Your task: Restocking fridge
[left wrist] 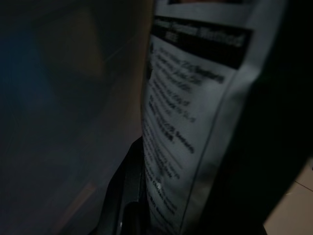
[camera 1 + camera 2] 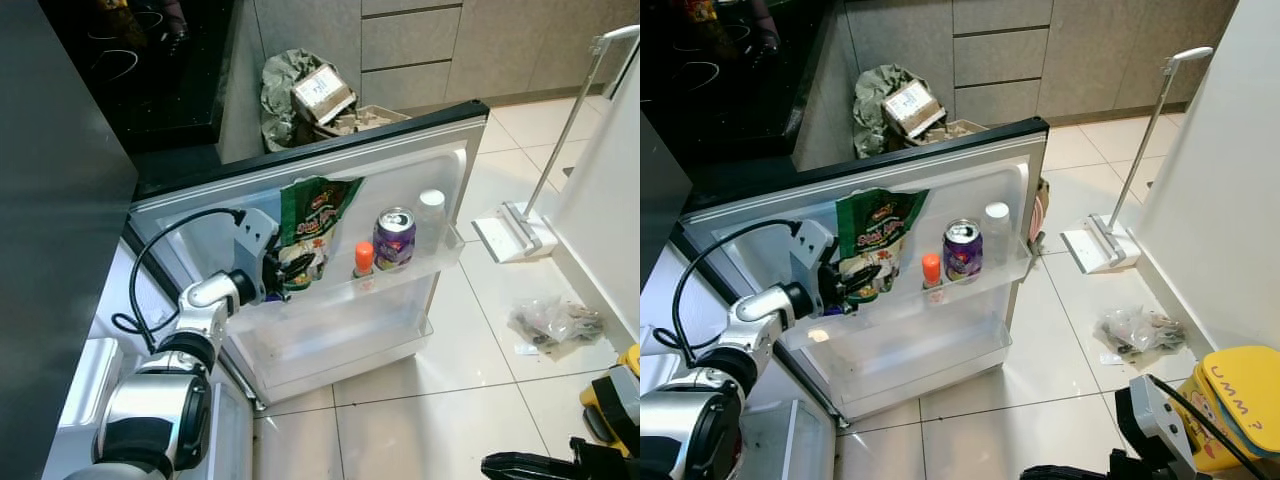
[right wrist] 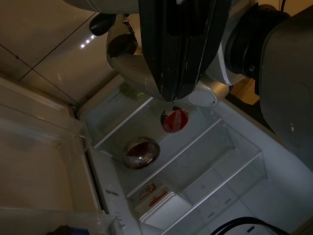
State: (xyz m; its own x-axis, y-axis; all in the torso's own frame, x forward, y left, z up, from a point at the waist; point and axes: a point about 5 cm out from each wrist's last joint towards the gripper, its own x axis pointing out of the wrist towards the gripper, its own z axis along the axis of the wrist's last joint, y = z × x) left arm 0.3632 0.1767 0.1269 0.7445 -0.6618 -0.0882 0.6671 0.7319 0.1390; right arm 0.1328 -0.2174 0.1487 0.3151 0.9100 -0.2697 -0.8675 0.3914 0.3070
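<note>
green snack bag (image 2: 312, 225): upright at left end of open fridge door's upper shelf (image 2: 400, 285) | left gripper (image 2: 285, 270): fingers clenched on bag's lower edge | right of bag: orange-capped bottle (image 2: 364, 258), purple can (image 2: 394, 238), white-lidded bottle (image 2: 431, 215) | right gripper (image 3: 173, 73): fingers pressed together, above fridge interior

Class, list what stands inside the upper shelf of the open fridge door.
A green bag held by the left tool, an orange-capped bottle, a purple can and a white-capped bottle. The shelf wall hides their bases.
</note>
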